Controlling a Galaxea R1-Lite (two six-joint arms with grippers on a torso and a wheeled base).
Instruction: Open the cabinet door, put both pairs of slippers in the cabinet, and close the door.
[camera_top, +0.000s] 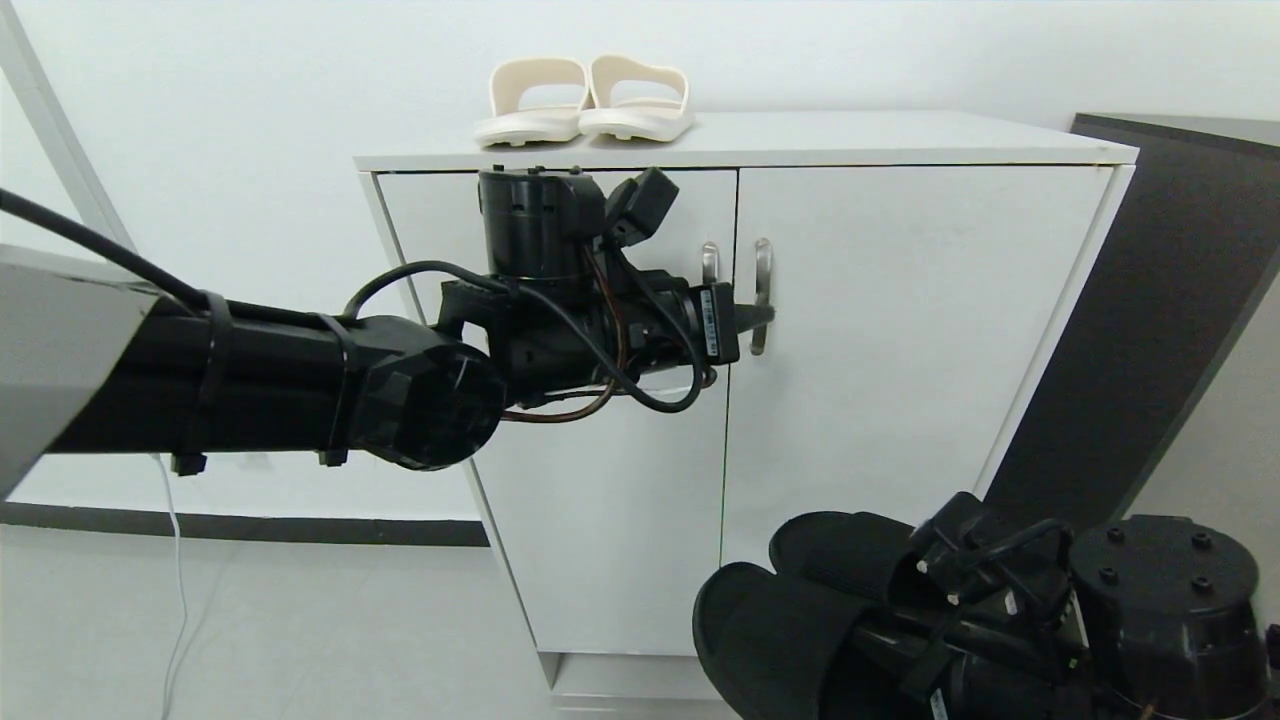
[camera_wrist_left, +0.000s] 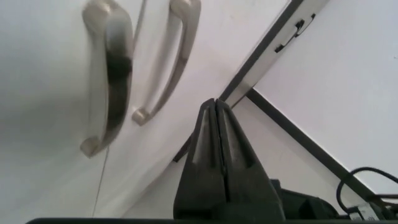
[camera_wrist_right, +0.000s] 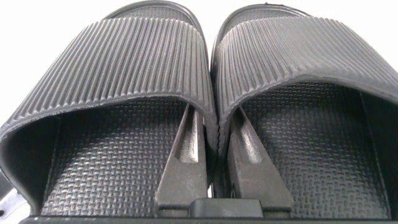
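White cabinet (camera_top: 900, 350) was unopened, left fingers (camera_wrist_left: 208, 155) pressed together by its handle (camera_top: 762, 295), right fingers (camera_wrist_right: 186, 162) clamping black slippers (camera_top: 800, 620) at 5 o'clock

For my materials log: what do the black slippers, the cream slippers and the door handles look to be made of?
The black slippers look like soft rubber or foam: matte, ribbed straps, textured footbeds. The cream slippers seem moulded foam or rubber: smooth, matte, thick one-piece shape. The door handles appear to be brushed metal: dull silvery sheen with dark reflections.
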